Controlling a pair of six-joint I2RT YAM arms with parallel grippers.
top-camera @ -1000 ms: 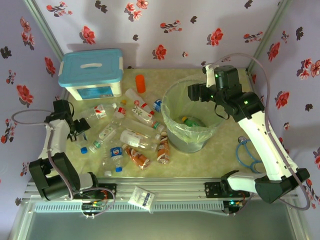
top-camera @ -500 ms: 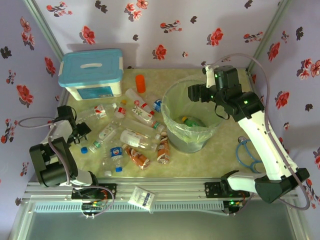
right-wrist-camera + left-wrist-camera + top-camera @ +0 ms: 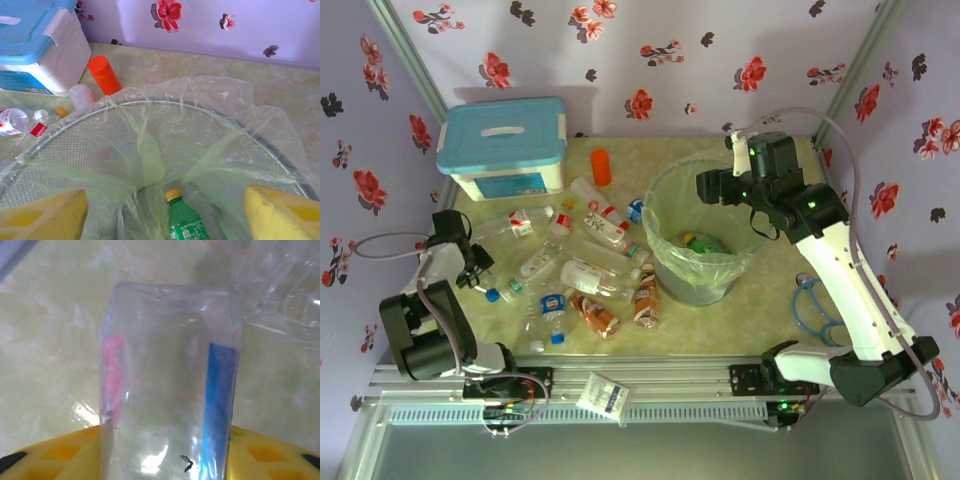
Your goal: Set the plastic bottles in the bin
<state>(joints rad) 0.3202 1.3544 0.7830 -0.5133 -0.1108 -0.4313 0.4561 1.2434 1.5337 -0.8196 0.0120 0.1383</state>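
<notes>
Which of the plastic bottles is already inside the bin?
The green bottle with the yellow cap: it sits down inside the bin, on the pale green liner. The other bottles are mostly clear and lie out on the table, left of the bin.

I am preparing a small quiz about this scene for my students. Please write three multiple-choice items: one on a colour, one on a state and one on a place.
1. What colour is the lid of the white box?
A. red B. blue C. grey
2. How is the right gripper?
A. shut on a bottle B. open above the bin C. shut and empty
3. Where is the green bottle?
A. in the bin B. on the white box C. held by the right gripper

Key: 1 B, the lid is light blue; 2 B, its fingers stand wide apart over the rim; 3 A, it lies on the liner inside the bin.
</notes>
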